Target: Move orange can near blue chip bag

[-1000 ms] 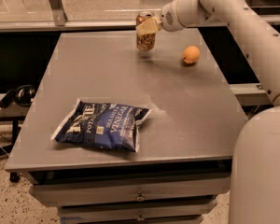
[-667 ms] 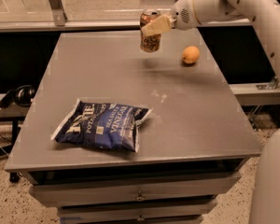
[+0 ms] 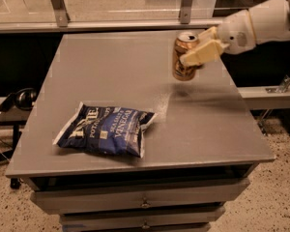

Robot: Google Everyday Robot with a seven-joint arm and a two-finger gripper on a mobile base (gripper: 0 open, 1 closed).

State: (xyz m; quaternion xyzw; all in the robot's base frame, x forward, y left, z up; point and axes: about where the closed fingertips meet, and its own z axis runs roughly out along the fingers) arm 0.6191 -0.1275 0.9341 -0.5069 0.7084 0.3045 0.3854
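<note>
The orange can (image 3: 183, 57), orange-brown with a silver top and pull tab, hangs slightly tilted in the air above the grey table (image 3: 111, 66), right of its middle. My gripper (image 3: 195, 50) comes in from the right and is shut on the can, with its cream fingers (image 3: 201, 53) across the can's side. The blue chip bag (image 3: 105, 129), dark navy with white lettering, lies flat near the table's front left. The can is up and to the right of the bag, well apart from it.
The white arm (image 3: 261, 23) reaches in from the upper right. Drawers (image 3: 145, 202) sit under the table's front edge. A glass-and-metal railing (image 3: 111, 13) runs behind the table. Dark headphones (image 3: 21, 98) lie at the left.
The gripper has carried the can forward. The round orange fruit no longer shows.
</note>
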